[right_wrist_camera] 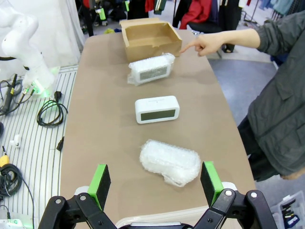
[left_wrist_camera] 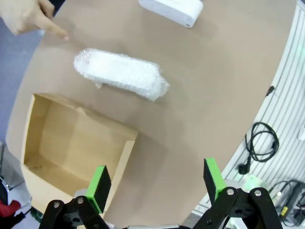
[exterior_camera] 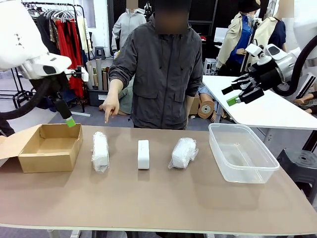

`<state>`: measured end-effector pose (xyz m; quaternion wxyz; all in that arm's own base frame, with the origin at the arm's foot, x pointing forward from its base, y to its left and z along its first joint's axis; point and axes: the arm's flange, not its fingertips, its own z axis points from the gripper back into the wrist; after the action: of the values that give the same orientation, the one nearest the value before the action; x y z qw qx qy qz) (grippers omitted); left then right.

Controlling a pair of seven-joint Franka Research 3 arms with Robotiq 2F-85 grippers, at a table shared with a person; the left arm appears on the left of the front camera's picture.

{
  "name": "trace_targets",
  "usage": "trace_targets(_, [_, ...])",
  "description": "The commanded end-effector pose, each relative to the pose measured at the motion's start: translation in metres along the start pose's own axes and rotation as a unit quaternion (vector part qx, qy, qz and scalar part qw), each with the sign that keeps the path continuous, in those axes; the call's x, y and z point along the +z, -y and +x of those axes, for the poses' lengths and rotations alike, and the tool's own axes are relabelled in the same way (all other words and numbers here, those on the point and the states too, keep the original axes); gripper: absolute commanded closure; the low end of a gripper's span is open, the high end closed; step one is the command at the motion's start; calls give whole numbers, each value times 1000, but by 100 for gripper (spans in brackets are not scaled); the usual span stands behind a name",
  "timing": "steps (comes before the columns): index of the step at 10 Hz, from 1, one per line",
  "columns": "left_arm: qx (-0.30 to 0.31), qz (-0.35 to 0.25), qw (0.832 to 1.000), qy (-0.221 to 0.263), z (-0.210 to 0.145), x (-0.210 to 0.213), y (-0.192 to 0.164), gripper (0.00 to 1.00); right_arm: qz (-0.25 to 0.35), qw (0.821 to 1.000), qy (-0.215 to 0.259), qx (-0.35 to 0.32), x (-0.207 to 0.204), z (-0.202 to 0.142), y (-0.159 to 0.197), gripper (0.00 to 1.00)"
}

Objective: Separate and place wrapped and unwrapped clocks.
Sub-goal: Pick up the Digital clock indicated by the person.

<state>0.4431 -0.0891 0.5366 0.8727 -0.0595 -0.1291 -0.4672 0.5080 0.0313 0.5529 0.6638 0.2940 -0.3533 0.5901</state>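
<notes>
The left gripper (left_wrist_camera: 156, 180) was seen with its jaws spread as wide as they go and nothing between them. The right gripper (right_wrist_camera: 155, 182) was likewise fully parted and empty. Both were held in the air, well clear of the table (exterior_camera: 163, 203).

Below and just ahead of the left jaws an open cardboard box (left_wrist_camera: 57, 143) was lying. Beyond it the first wrapped clock (left_wrist_camera: 121, 74) was set on its side, with the person's hand (left_wrist_camera: 26, 16) pointing down near its far end. Straight ahead of the right jaws the second wrapped clock (right_wrist_camera: 169, 161) was nearest, with the bare clock (right_wrist_camera: 157, 109) past it. The clear tub (exterior_camera: 233, 126) stood beneath that gripper's side of the table.

All three clocks were judged light and rigid at the core. The film on the bundles was judged soft, crinkly and likely slippery (it would give before the pads met anything firm). A hold across the short width at mid-length was therefore thought best, and the loose tails of wrap best avoided. The bare clock, smooth and round-edged, was judged apt to slide. It was thought best pinched across its long flat sides at the middle, with the display face spared.
</notes>
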Motion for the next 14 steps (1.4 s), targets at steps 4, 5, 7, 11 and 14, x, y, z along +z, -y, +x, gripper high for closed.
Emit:
trace_targets(4, [1, -5, 1000, -2, 2, -7, 4, 0, 0, 1000, 0, 1, 0, 1, -2, 0])
trace_targets(5, [1, -5, 1000, -2, 2, -7, 4, 0, 0, 1000, 0, 1, 0, 1, -2, 0])
trace_targets(7, [1, -5, 1000, -2, 2, -7, 4, 0, 0, 1000, 0, 1, 0, 1, -2, 0])
trace_targets(11, [170, 16, 984, -46, 31, -37, 21, 0, 0, 1000, 0, 1, 0, 1, -2, 0])
trace_targets(14, [307, 56, 950, -24, 54, -66, 46, 0, 0, 1000, 0, 1, 0, 1, -2, 0])
